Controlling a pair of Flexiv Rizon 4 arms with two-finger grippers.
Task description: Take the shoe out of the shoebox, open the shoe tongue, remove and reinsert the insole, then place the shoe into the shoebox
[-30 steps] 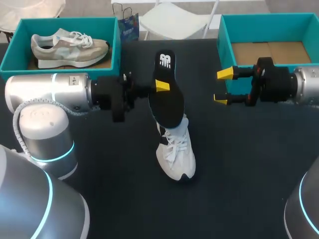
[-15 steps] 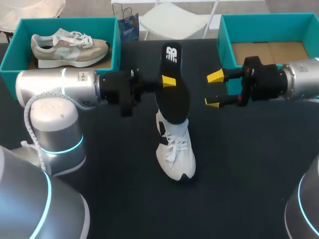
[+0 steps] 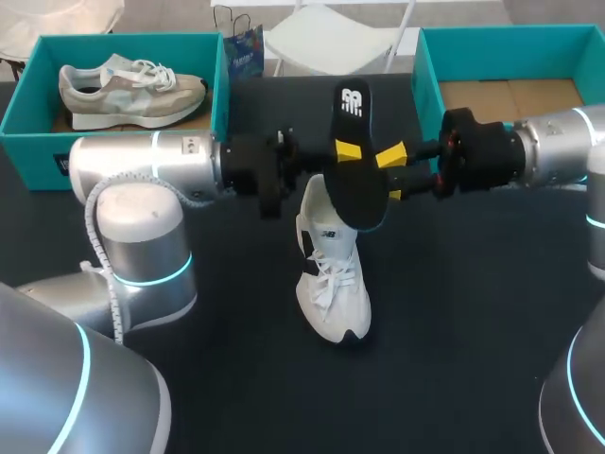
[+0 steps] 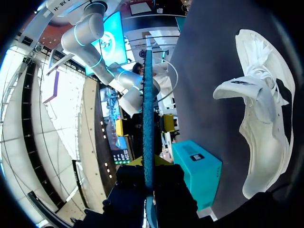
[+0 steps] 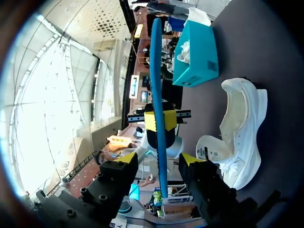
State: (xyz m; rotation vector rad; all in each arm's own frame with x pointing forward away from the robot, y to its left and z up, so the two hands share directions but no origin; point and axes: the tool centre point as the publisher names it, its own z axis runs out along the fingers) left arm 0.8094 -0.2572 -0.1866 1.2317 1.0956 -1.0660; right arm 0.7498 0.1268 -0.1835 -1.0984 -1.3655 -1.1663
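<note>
My left gripper (image 3: pixel 348 151) is shut on a black insole (image 3: pixel 359 189) and holds it up flat above the table's middle. In the left wrist view the insole (image 4: pixel 148 104) runs straight out from between that gripper's fingers (image 4: pixel 148 178). Below it a white shoe (image 3: pixel 331 274) lies on the dark table with its tongue pulled open; it also shows beside the insole as shoe (image 4: pixel 259 123) and shoe (image 5: pixel 237 128). My right gripper (image 3: pixel 393 175) straddles the insole's other side. In its own view the insole (image 5: pixel 156 85) stands between the yellow tips of the gripper (image 5: pixel 159 161), with a gap on each side.
A teal shoebox (image 3: pixel 219 90) at the back left holds a beige shoe (image 3: pixel 132 85). A second teal shoebox (image 3: pixel 425 66) at the back right shows only its cardboard floor. The two arms meet over the table's middle.
My left arm has carried the insole to the right. My right gripper has come in leftward until its fingers straddle the insole, and they have narrowed.
</note>
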